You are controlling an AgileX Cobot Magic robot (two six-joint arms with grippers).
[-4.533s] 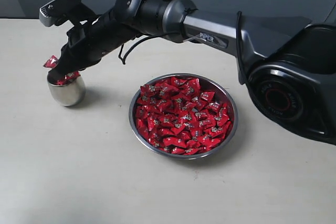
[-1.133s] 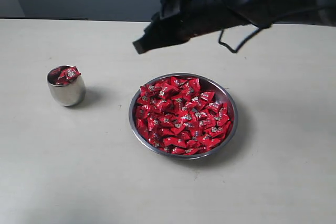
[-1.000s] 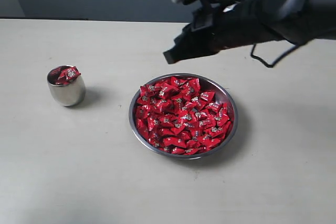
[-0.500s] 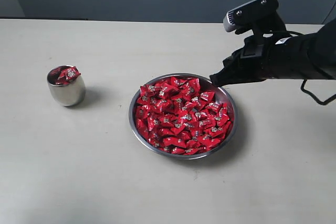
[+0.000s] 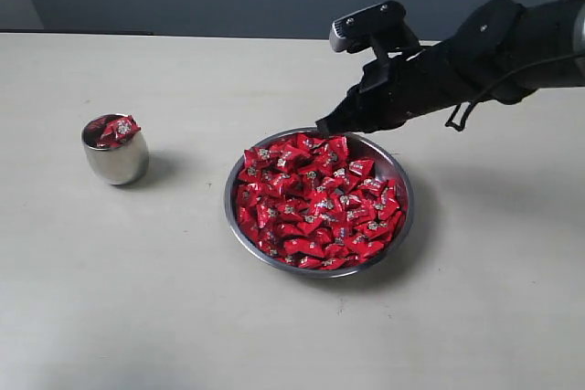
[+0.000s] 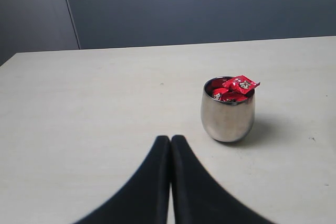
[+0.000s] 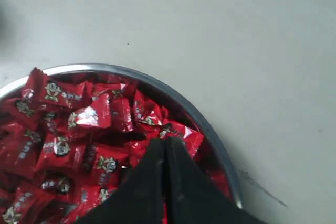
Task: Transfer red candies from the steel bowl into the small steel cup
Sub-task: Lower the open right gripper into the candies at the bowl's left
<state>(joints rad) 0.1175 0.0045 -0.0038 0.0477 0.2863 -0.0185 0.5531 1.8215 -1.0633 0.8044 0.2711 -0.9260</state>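
A pale table (image 5: 137,317) before a dark grey wall carries the bowl (image 5: 391,163), heaped with red candies (image 5: 315,198); the cup (image 5: 116,163), topped with a few, stands well left of the bowl. The right pincer (image 5: 323,125) hangs clenched and empty over the bowl's far rim. It should part its jaws first, then drop onto one loose candy on top. The left pincer (image 6: 170,145), clenched too, faces the cup, away from the bowl

Glossy red candies (image 5: 315,203), polished steel bowl (image 5: 388,163), shiny steel cup (image 5: 116,163), matt table (image 5: 137,303)
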